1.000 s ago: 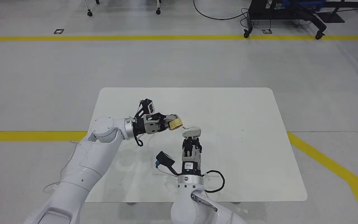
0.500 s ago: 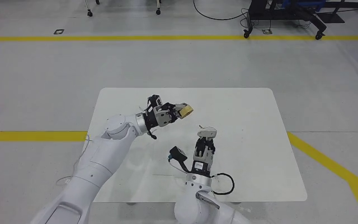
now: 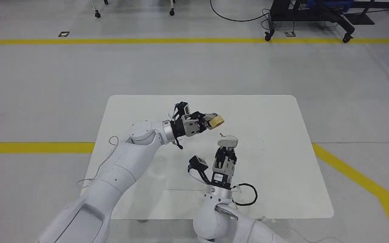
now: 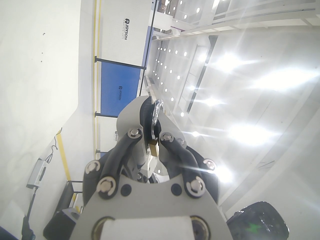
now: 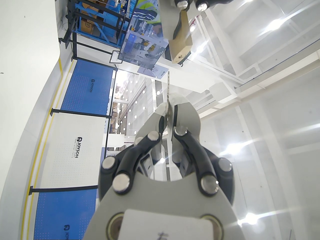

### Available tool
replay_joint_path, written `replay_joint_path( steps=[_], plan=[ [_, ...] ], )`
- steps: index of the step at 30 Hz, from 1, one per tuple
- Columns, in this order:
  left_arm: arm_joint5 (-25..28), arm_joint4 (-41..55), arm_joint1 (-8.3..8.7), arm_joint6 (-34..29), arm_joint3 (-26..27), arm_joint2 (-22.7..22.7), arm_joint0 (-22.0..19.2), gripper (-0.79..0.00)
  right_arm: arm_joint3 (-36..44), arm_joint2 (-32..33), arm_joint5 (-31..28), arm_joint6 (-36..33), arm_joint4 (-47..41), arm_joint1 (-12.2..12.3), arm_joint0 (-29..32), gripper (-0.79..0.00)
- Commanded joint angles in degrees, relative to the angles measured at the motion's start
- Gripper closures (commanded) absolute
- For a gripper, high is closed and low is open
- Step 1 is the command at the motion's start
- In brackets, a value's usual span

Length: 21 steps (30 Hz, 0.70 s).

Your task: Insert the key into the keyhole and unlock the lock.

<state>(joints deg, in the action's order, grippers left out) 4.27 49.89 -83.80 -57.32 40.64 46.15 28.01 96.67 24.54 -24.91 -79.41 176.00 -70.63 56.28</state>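
The key (image 5: 169,86) sits pinched in my right pincer (image 5: 170,107), its blade sticking out past the tips. Just beyond the blade, not touching it, my left pincer (image 4: 153,118) is closed on the brass lock (image 5: 180,47), above the worktop (image 3: 273,115).
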Motion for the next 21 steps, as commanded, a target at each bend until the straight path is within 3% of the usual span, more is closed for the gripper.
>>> replay_joint_path(
  steps=[1,8,14,21],
  plan=[
    [0.0,0.0,0.00,0.0,0.0,0.0,0.0,0.000,0.0,0.0,0.0,0.0,0.0,0.0,0.0,0.000],
    [0.0,-0.2,-0.01,0.3,0.2,0.0,0.2,0.000,0.0,0.0,0.0,0.0,0.0,0.0,0.0,0.000],
    [2.1,-7.9,0.46,7.6,5.8,-0.1,2.2,0.000,1.7,3.3,1.2,1.3,0.0,0.3,2.1,0.000],
    [2.3,-13.9,1.46,10.2,10.4,1.4,4.1,0.000,2.6,4.5,0.0,0.6,0.0,0.4,3.6,0.000]
  ],
)
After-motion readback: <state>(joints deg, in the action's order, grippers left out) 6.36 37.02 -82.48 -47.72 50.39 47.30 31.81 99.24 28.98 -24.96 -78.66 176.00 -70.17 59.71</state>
